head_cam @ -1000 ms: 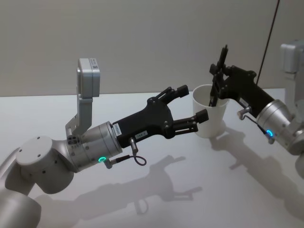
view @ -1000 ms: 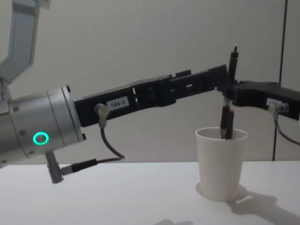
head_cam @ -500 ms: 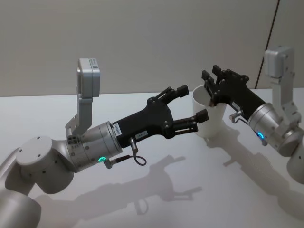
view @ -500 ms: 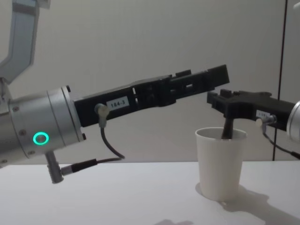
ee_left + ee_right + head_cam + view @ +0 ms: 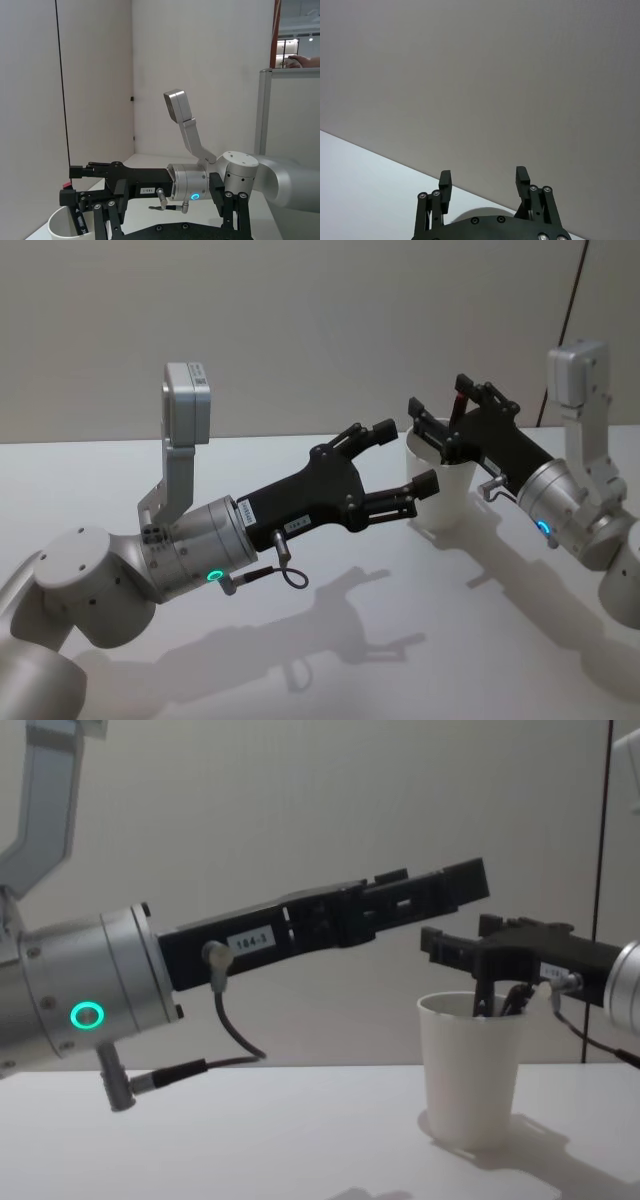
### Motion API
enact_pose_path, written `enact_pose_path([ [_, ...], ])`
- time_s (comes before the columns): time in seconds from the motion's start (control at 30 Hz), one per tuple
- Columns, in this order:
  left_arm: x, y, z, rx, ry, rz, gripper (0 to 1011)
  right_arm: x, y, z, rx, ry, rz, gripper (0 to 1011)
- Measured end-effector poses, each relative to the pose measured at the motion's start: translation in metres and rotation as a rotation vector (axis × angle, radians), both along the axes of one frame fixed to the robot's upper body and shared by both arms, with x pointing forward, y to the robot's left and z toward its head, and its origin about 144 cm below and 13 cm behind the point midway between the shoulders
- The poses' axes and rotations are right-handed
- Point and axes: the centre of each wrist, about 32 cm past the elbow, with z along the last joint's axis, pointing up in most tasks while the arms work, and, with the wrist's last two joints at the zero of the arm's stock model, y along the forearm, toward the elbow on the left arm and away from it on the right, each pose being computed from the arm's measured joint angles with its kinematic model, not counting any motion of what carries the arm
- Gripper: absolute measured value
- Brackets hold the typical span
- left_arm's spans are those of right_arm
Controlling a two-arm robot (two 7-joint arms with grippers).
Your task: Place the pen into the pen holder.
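Pen (image 5: 459, 404) released. A second ago my right pincer (image 5: 447, 426) had it clamped upright above the pen holder (image 5: 471, 1068), tip just inside the rim. Now that pincer's jaws are spread wide with nothing between them, hovering just over the cup mouth. The pen stands inside the cup, leaning on the rim below the open fingers (image 5: 445, 183). The cup sits toward the table's (image 5: 420, 650) far right part, upright, and hasn't shifted. My left pincer (image 5: 400, 457) is spread open too, parked just beside the cup, same pose as before. Judgement: the placement is effectively done; what's left is retreating the right arm without clipping the pen or rim.
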Motion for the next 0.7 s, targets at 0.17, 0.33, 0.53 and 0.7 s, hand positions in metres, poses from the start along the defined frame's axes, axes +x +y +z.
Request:
enact_pose_path([
  [0.17,0.000,0.000,0.000,0.000,0.000,0.000,1001,0.000,0.000,0.000,0.001,-0.002,0.001,882],
  [0.33,0.000,0.000,0.000,0.000,0.000,0.000,1001,-0.003,-0.001,0.002,0.017,-0.009,0.006,1001],
  [0.53,0.000,0.000,0.000,0.000,0.000,0.000,1001,-0.010,-0.004,0.005,0.046,-0.026,0.013,1001],
  [0.7,0.000,0.000,0.000,0.000,0.000,0.000,1001,-0.017,-0.008,0.010,0.069,-0.045,0.014,1001],
])
